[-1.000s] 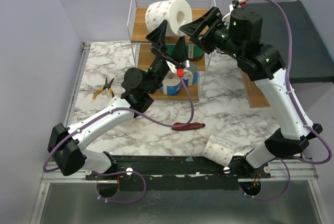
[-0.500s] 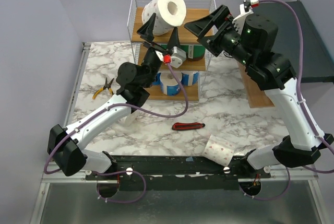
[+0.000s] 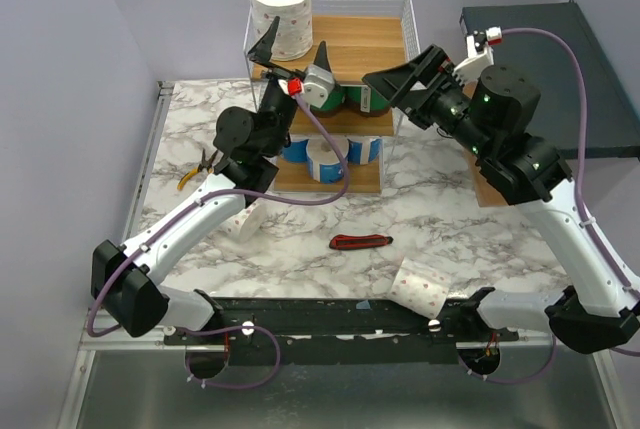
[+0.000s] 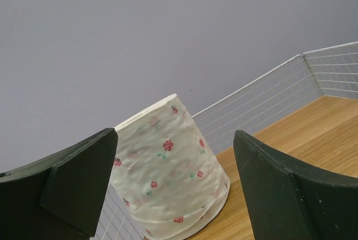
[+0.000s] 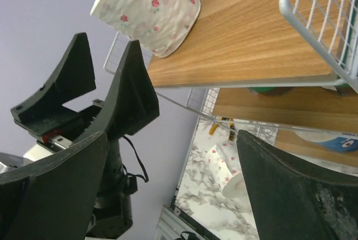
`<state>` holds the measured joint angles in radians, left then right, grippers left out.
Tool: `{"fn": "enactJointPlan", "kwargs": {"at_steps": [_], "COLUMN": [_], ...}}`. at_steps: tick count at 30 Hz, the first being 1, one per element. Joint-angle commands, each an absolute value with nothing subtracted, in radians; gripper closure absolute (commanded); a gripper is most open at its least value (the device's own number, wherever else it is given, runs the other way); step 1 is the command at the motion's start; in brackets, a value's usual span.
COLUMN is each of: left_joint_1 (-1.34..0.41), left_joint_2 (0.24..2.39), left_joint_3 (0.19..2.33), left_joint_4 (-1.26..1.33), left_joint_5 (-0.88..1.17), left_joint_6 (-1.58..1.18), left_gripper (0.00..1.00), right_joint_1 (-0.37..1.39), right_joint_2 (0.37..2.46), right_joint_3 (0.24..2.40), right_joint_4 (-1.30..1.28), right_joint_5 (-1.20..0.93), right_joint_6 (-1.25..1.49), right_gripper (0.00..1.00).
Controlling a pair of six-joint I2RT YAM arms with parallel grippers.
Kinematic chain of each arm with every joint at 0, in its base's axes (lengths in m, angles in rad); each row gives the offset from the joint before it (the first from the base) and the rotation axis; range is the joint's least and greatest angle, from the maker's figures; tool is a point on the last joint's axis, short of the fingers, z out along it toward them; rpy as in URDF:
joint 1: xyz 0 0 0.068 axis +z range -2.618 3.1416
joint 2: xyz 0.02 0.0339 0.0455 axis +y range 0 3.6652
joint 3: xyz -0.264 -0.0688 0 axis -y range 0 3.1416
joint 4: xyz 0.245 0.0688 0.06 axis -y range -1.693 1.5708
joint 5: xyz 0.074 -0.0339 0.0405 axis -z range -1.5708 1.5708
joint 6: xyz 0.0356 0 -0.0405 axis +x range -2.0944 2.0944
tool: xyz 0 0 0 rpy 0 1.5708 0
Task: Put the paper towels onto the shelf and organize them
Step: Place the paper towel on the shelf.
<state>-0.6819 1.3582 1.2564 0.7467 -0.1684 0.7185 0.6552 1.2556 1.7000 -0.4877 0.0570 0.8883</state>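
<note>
- Top view: the left tool is spread wide and empty at the top tier of the shelf. It is just beside an upright dotted roll in that tier's back-left corner.
- The right tool is also spread wide and empty, near the shelf's right side.
- Green rolls occupy the middle tier and blue rolls the bottom tier. A loose roll lies on the desk.
- Left wrist view: the dotted roll stands on the wooden tier, framed between the parted fingers. Contact cannot be judged.
- Right wrist view: the dotted roll sits on the top tier, well beyond the parted fingers.
</note>
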Motion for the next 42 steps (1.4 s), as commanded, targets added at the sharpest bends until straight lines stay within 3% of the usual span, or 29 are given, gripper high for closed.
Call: {"fn": "enactJointPlan", "kwargs": {"at_steps": [1, 6, 9, 13, 16, 19, 27, 31, 42], "left_joint_1": [-0.675, -0.675, -0.672, -0.64, -0.589, -0.553, -0.519, -0.517, -0.518], "left_joint_2": [1.341, 1.252, 1.205, 1.167, 1.16, 1.168, 1.262, 1.306, 1.408], "left_joint_3": [1.297, 1.354, 1.43, 1.53, 1.602, 1.638, 1.723, 1.744, 1.767], "left_joint_4": [0.715, 0.576, 0.406, 0.171, 0.007, -0.097, -0.212, -0.232, -0.201], "left_joint_5": [-0.19, -0.18, -0.223, -0.259, -0.216, -0.143, -0.062, -0.001, -0.073], "left_joint_6": [0.652, 0.555, 0.444, 0.232, 0.065, -0.026, -0.1, -0.119, -0.096], "left_gripper": [0.09, 0.09, 0.15, 0.28, 0.44, 0.57, 0.98, 1.0, 1.0], "right_joint_1": [0.661, 0.66, 0.661, 0.661, 0.661, 0.66, 0.661, 0.661, 0.661], "right_joint_2": [1.165, 1.078, 1.019, 0.956, 0.924, 0.901, 0.831, 0.791, 0.746], "right_joint_3": [1.599, 1.483, 1.4, 1.296, 1.229, 1.178, 1.045, 0.987, 0.924], "right_joint_4": [-0.387, -0.332, -0.288, -0.241, -0.219, -0.216, -0.19, -0.183, -0.204], "right_joint_5": [0.056, 0.037, 0.033, 0.021, 0.008, 0.008, -0.03, -0.026, 0.056], "right_joint_6": [0.801, 0.731, 0.7, 0.664, 0.638, 0.614, 0.567, 0.554, 0.548], "right_gripper": [0.0, 0.0, 0.0, 0.0, 0.0, 0.08, 0.48, 0.6, 0.54]}}
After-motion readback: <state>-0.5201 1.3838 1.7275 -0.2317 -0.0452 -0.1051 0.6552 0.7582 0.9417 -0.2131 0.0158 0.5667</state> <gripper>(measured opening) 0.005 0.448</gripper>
